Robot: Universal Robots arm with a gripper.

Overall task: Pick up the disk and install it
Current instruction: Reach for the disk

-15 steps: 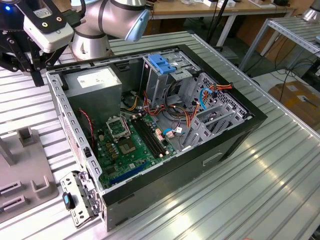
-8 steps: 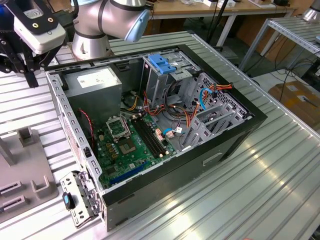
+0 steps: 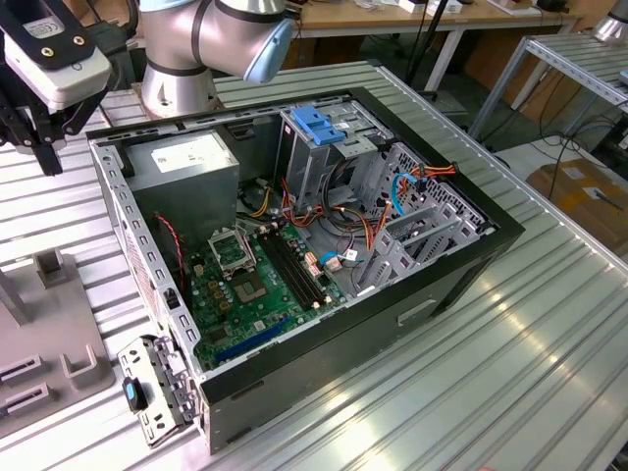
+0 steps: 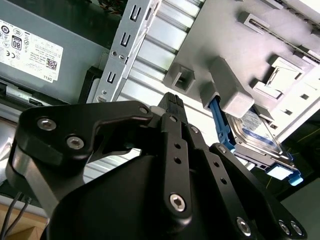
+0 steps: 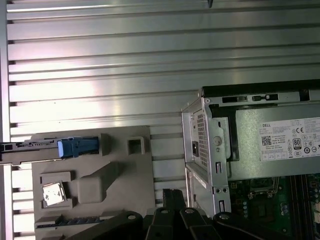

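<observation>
— Pincer (image 4: 172,100) clenched on nothing, near the grey slotted holder plate (image 5: 125,175).
— And the silver-grey hard disk in its blue plastic frame (image 4: 255,132)?
— On edge in that plate's slot, outside the black computer case (image 3: 442,285). Rigid, weighty, shock-sensitive, I'd judge; take its flat faces.

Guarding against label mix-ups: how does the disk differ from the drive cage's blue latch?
The disk is silver, edged in blue; the latch is all blue plastic. The disk stands on edge in the grey fixture outside the case; the latch lies atop the drive cage inside it. Both show blue.
</observation>
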